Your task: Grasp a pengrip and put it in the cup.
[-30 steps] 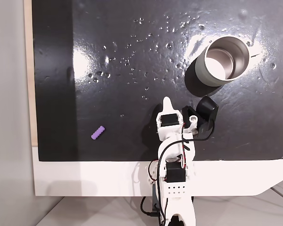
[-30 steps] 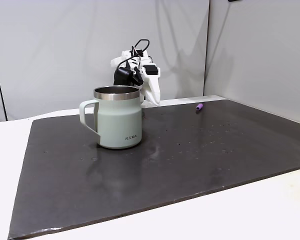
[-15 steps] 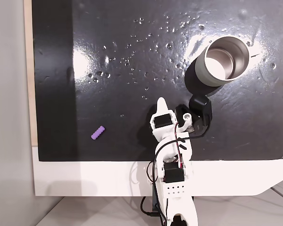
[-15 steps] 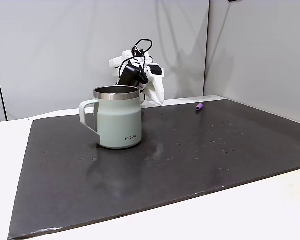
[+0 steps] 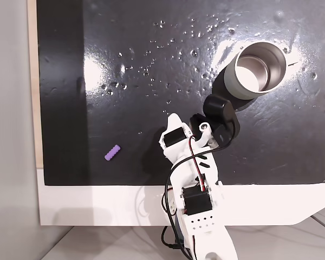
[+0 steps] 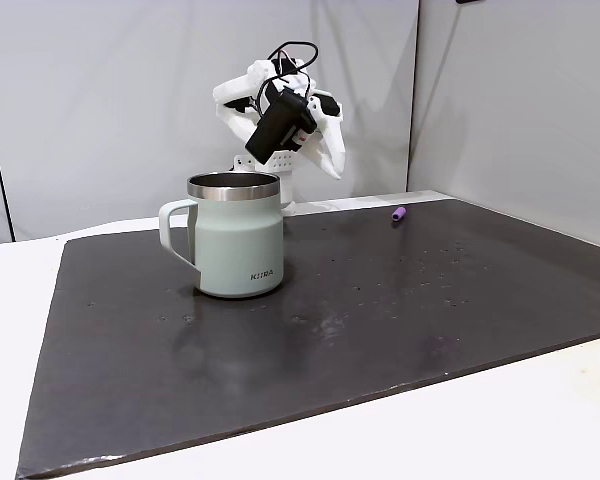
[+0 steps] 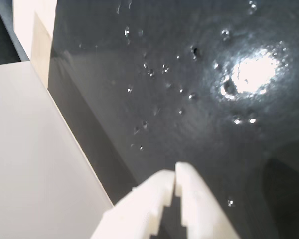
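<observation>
The wrist view showed what the two fixed views did not: the white fingertips of the gripper (image 7: 175,174) pressed together with nothing between them, held above the black mat (image 7: 189,74) near its border with the white table (image 7: 35,164). The mat was dotted with small glinting pits and a bright glare patch.

In a fixed view from above, the pengrip (image 5: 112,153) lay flat near the mat's bottom-left corner, its long axis running from lower left to upper right. The gripper (image 5: 174,117) pointed up and slightly left from the bottom edge, well apart from the pengrip, with bare mat between them. The cup (image 5: 259,68) stood upright near the top-right corner, its shiny inside showing; the black camera housing on the arm sat just below-left of it.

The side-on fixed view showed the cup (image 6: 236,235) with its handle to the left and small lettering on its wall. The arm was raised behind the cup, the gripper (image 6: 335,172) angled downward, and the pengrip (image 6: 398,214) lay near the mat's far edge, to the right of the arm.
</observation>
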Robot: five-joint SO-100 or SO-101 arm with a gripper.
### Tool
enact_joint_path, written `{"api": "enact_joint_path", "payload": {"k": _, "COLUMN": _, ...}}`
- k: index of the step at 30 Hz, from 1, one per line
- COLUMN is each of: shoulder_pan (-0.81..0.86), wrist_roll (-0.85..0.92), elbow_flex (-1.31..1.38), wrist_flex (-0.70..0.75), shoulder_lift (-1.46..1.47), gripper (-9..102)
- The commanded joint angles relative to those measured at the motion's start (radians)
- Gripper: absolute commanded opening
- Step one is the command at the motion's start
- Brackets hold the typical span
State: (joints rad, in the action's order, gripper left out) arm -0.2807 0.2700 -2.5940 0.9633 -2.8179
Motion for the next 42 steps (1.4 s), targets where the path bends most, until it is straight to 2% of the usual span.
{"api": "enact_joint_path", "payload": {"k": 1, "shoulder_pan": -0.084, "wrist_roll": 0.006, "elbow_flex": 0.192, "wrist_flex": 0.072, "shoulder_lift": 0.138, "gripper": 0}}
{"api": "enact_joint_path", "payload": {"k": 9, "shoulder_pan": -0.299, "wrist_roll": -0.063, "elbow_flex": 0.390, "wrist_flex": 0.195, "shoulder_lift": 0.436, "gripper": 0}}
{"api": "enact_joint_path", "payload": {"k": 18, "shoulder_pan": -0.417, "wrist_roll": -0.092, "elbow_flex": 0.580, "wrist_flex": 0.267, "shoulder_lift": 0.762, "gripper": 0}}
{"api": "enact_joint_path", "payload": {"k": 25, "shoulder_pan": -0.497, "wrist_roll": -0.098, "elbow_flex": 0.597, "wrist_flex": 0.278, "shoulder_lift": 0.876, "gripper": 0}}
{"api": "enact_joint_path", "payload": {"k": 35, "shoulder_pan": -0.509, "wrist_roll": -0.155, "elbow_flex": 0.660, "wrist_flex": 0.225, "shoulder_lift": 1.060, "gripper": 0}}
{"api": "enact_joint_path", "payload": {"k": 42, "shoulder_pan": -0.558, "wrist_roll": -0.172, "elbow_flex": 0.744, "wrist_flex": 0.215, "shoulder_lift": 1.160, "gripper": 7}}
